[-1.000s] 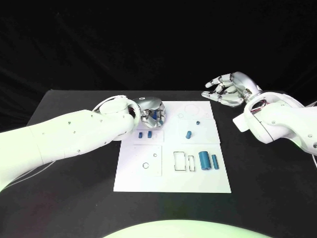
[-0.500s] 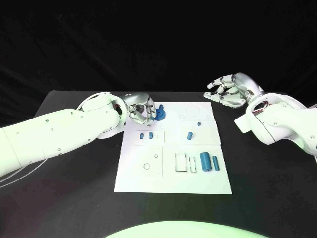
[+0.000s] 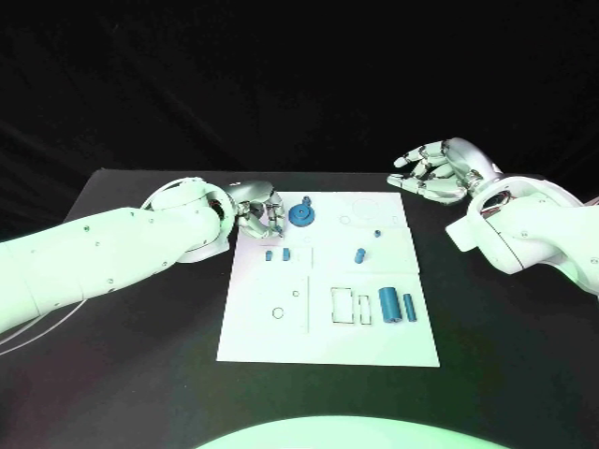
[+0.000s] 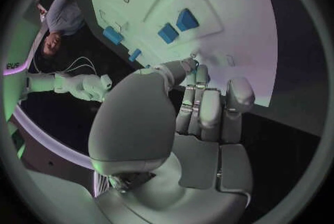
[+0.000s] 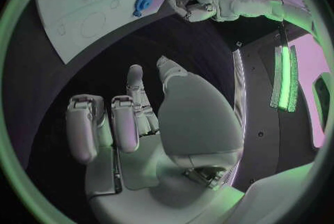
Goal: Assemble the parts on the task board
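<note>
Parts (image 3: pixel 386 305) on the task board (image 3: pixel 327 341) looked small, rigid, light, best pinched at their sides; left hand (image 3: pixel 256 216) pinching a small blue part, right hand (image 3: pixel 436 172) spread empty.

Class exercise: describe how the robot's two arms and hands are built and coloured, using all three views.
Both arms are smooth, rounded white shells. Thin pale cables loop beside the left arm's wrist. The left hand and right hand are shiny silver metal, with segmented fingers.

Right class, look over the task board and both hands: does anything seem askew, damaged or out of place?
Nothing stands out. The task board lies flat and square on the table, the blue parts sit neatly on it, and the round blue part rests near its far edge beside the left hand. The right hand holds nothing.
</note>
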